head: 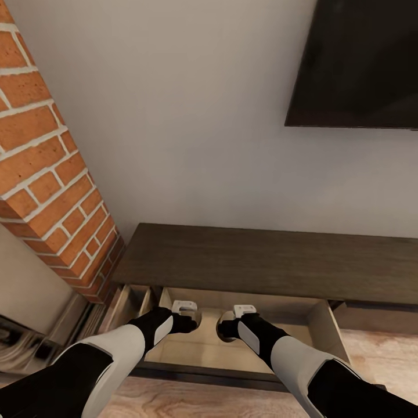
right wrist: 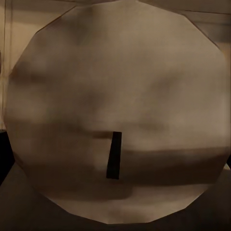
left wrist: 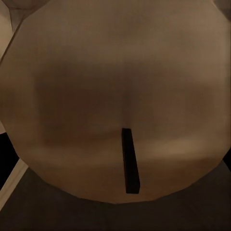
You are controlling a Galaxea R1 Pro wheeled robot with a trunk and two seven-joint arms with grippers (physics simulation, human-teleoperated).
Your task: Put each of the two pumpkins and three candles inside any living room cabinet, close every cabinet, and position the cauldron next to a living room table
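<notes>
Head view: both grippers, left [head: 187, 318] and right [head: 232, 323], inside open cabinet [head: 244, 264] drawer, one candle under each. Left wrist: candle [left wrist: 120, 96] top close below. Right wrist: second candle [right wrist: 118, 106]. Finger spread: cannot tell.

Cabinet [head: 261, 261]: dark brown wood top, pale beige inside the open drawer [head: 203, 348]. Wall [head: 191, 116] plain light grey. Brick column [head: 46, 162] orange-red w/ whitish mortar lines. TV [head: 360, 64] black. Floor [head: 186, 403] light wood grain. Arms black & white. Candle tops [left wrist: 120, 96] pale tan, dark wick.
</notes>
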